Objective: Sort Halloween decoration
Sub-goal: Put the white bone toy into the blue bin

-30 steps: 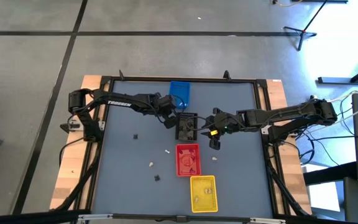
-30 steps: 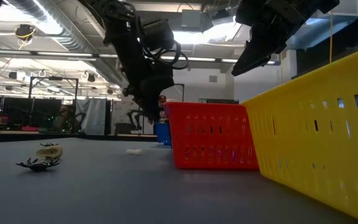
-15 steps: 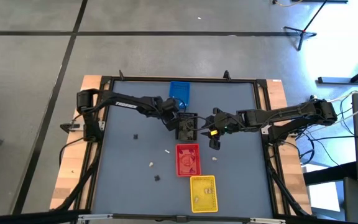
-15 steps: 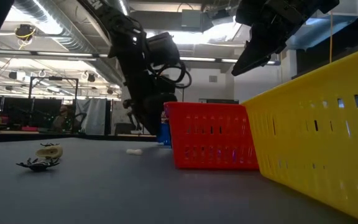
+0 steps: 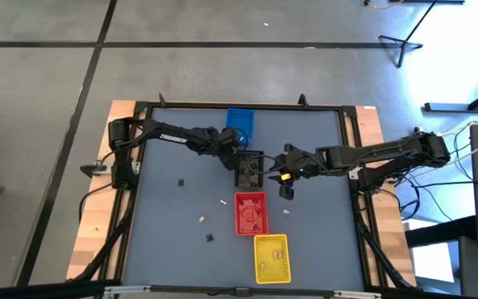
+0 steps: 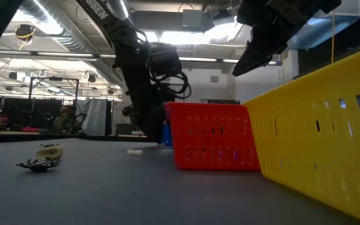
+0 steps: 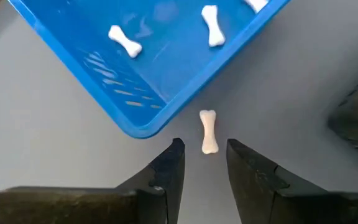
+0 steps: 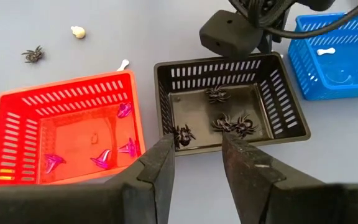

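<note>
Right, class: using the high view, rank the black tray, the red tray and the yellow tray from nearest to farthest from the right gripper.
1. Black tray: just beside the right gripper, toward the table's middle.
2. Red tray: next along the tray row.
3. Yellow tray: end of the row, at the table's edge.

Grey table (image 5: 164, 166), four trays (image 5: 251, 213), scattered decorations (image 5: 202, 219)
</note>
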